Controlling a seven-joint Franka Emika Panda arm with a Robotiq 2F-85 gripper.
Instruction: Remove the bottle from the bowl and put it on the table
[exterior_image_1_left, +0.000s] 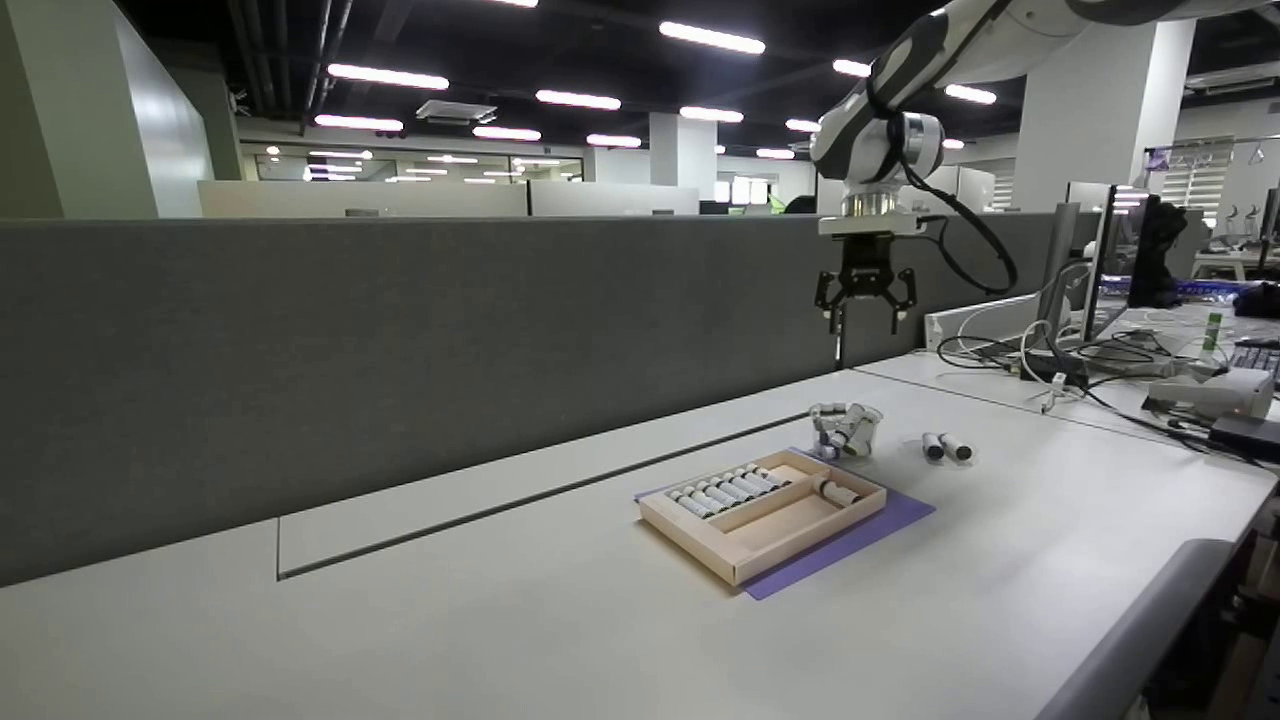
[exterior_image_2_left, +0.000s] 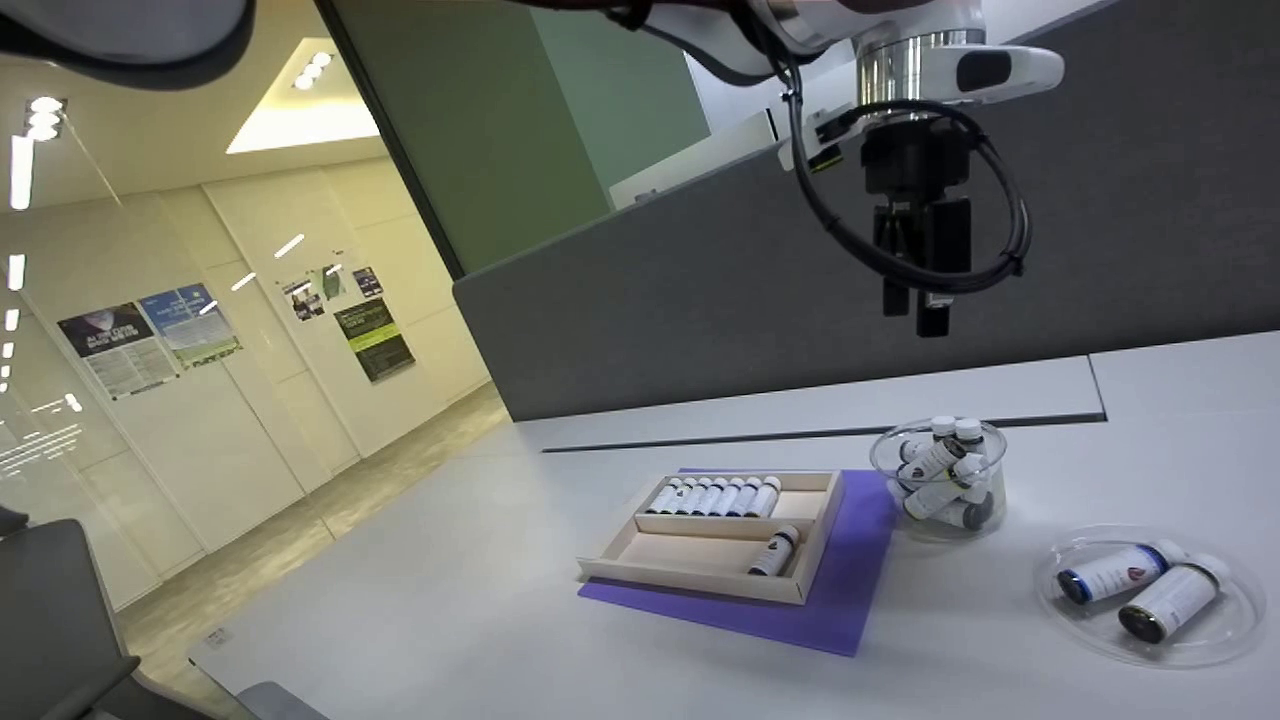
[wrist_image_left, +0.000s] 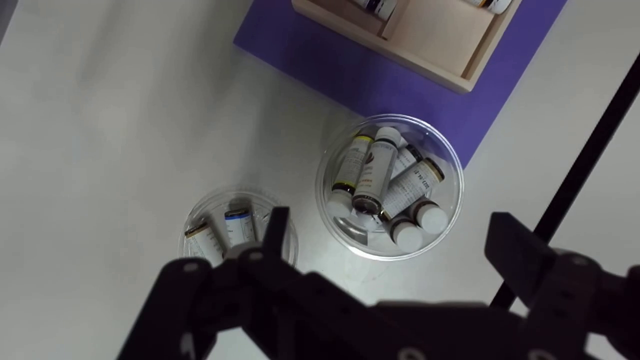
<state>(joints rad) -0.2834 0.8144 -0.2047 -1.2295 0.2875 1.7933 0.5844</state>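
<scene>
Well, at the far left in an exterior view is a dark grey chair (exterior_image_2_left: 60, 600). Next comes the wide, smooth, pale surface (exterior_image_2_left: 480, 600), with a thin dark line near its back. Behind it stands a dull, dark grey wall (exterior_image_2_left: 620, 330). On the surface is a flat purple sheet (exterior_image_2_left: 845, 620), and on that sits a light wooden tray (exterior_image_2_left: 680, 549) with low, straight sides. The back part of the tray has a row of small bottles (exterior_image_2_left: 712, 497), round like tubes, lying side by side. The front part has a lone bottle (exterior_image_2_left: 775, 552) lying down.

Just right of the sheet is the bowl (exterior_image_2_left: 996, 475). It is round, deep and see-through, and I cannot tell if it is glass or plastic. Bottles with white caps (wrist_image_left: 377, 170) are heaped inside it; which one the task means, I cannot tell. Some lean, and two caps poke up at the rim. Farthest right, two more bottles (exterior_image_2_left: 1175, 600) lie on a shallow, round, see-through dish (exterior_image_2_left: 1235, 625).

Up above, the smooth white arm (exterior_image_1_left: 985, 45) hangs down, with a black cable (exterior_image_2_left: 875, 262) looped by its wrist. The jaws point straight down and are spread wide apart, well above the surface. In the wrist view the bowl shows between them, farther down.
</scene>
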